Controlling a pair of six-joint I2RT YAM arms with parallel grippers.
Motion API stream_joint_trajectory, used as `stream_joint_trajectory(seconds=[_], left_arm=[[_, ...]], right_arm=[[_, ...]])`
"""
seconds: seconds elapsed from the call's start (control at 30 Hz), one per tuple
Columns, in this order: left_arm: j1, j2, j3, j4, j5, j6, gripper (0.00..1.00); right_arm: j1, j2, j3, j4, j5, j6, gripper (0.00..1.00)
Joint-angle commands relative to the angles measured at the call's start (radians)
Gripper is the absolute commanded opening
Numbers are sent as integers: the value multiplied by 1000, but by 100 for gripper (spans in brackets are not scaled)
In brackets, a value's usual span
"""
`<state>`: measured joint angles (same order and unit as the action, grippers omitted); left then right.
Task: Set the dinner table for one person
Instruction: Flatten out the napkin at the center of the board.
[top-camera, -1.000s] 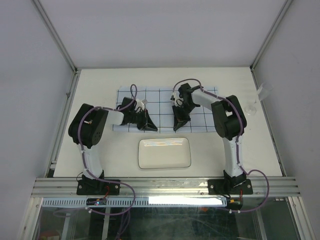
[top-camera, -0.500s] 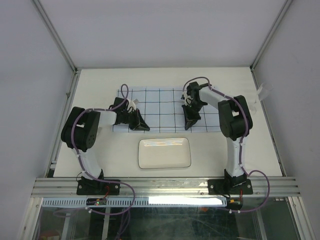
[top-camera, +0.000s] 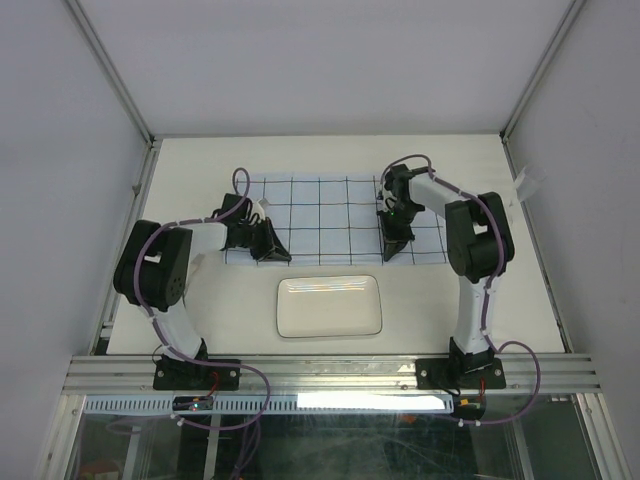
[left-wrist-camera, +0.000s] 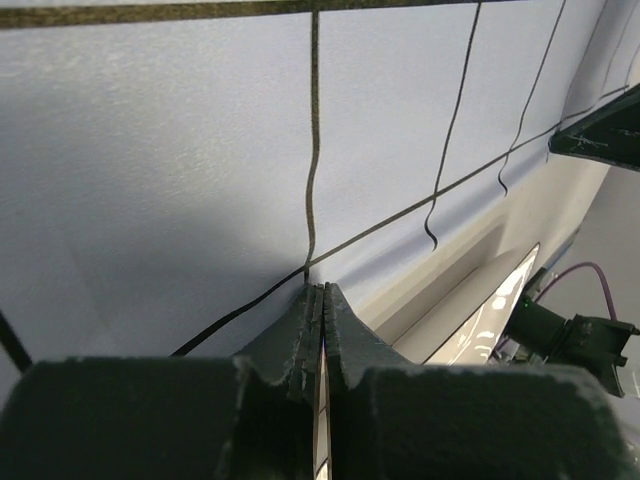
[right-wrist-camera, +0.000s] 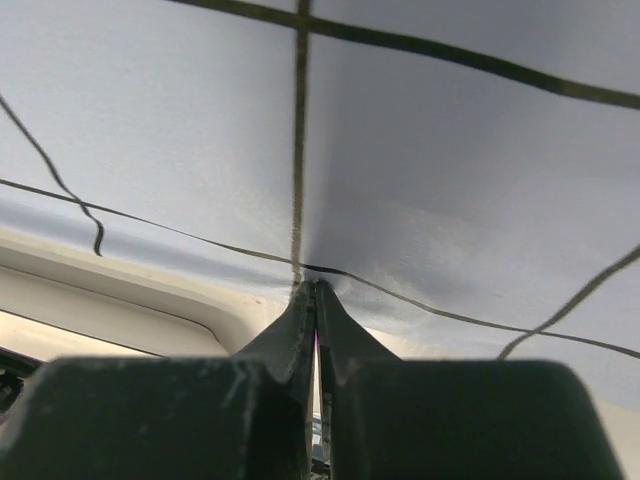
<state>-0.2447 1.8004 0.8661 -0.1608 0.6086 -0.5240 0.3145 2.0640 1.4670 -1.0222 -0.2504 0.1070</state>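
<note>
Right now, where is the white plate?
In the overhead view, the white plate lies mid-width on the dinner table, just nearer the robot than the blue checked cloth, not touching it.

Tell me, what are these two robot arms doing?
Laying a place setting, it seems. The left gripper and the right gripper are each shut on the near edge of the pale-blue grid cloth, one towards each end, with the cloth spread on the dinner table. A white plate sits empty nearer the arms.
</note>
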Motion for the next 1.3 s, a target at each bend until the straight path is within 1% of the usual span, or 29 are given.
stream_joint_trajectory(seconds=[0.0,0.13,0.4,0.77,0.9,1.0,1.1,1.2,1.27], left_arm=[[32,1,-34,-162,-290,98,1],[42,-15,-40,-182,-338,96,1],[77,-78,-43,-196,-367,87,1],[91,-110,-22,-284,-437,97,2],[90,-107,3,-342,-505,99,4],[90,-92,23,-384,-538,98,4],[90,-86,34,-414,-600,92,4],[91,-97,48,-433,-628,88,4],[90,-113,64,-465,-675,83,4]], right_arm=[[-54,17,-68,3,260,-9,0],[-81,9,-97,12,299,7,0],[-136,-2,-148,32,411,48,0],[-186,-41,-129,22,511,87,0],[-190,-43,-130,25,538,89,0],[-195,-41,-134,24,547,91,0],[-196,-40,-134,24,550,91,0],[-200,-42,-135,26,557,90,0],[-202,-43,-134,27,556,91,0]])
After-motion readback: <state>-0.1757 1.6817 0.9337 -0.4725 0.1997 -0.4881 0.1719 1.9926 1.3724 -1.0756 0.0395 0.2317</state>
